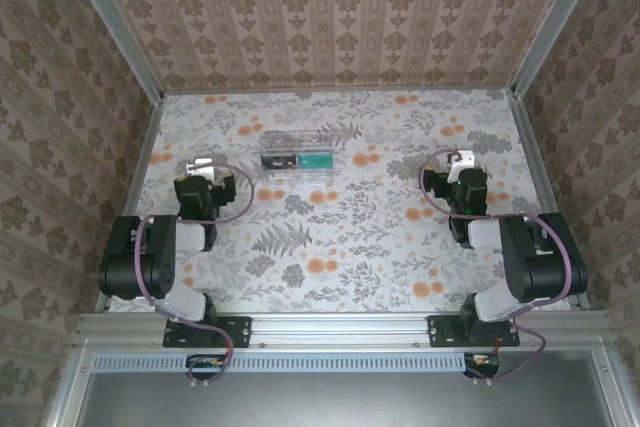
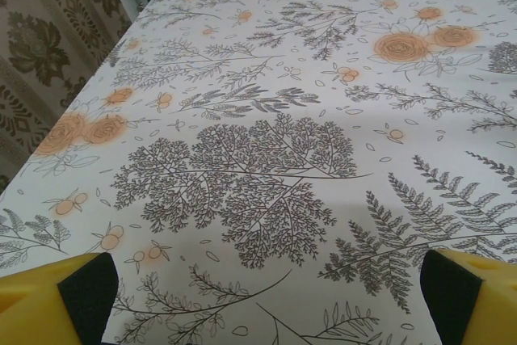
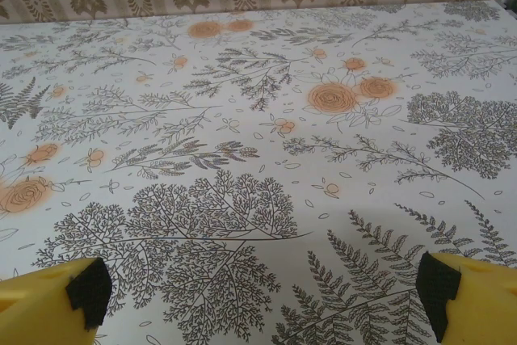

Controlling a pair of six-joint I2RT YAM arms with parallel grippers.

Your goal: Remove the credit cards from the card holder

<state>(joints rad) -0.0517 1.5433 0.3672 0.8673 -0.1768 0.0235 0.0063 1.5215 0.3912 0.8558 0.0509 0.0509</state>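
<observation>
Both arms sit folded back toward the near edge of the table [image 1: 330, 247], one by each near corner, which I read as a resting stance ahead of any reach. The left gripper [image 1: 200, 165] is spread wide and empty, its yellow fingers [image 2: 44, 300] at the two bottom corners of its wrist view with bare cloth between them; the right gripper [image 1: 460, 159] is likewise wide and holds nothing, its black pads [image 3: 87, 290] well apart.

The card holder [image 1: 279, 159] appears to be the clear box [image 1: 298, 139] near the middle of the far edge, between the two arms, close to the left gripper and far from the right one; a dark piece and a teal piece [image 1: 318, 160], perhaps cards, lie side by side in it; both are too small to tell more. That spot seems chosen so the left arm can reach it easily; no card is out on the table yet, so the task stands at its start.

The table wears a flat pale cloth printed with grey ferns and orange flowers; brown patterned wallpaper [image 1: 330, 7] closes three sides; a metal rail [image 1: 340, 329] runs along the near edge, where the arm bases are bolted.
</observation>
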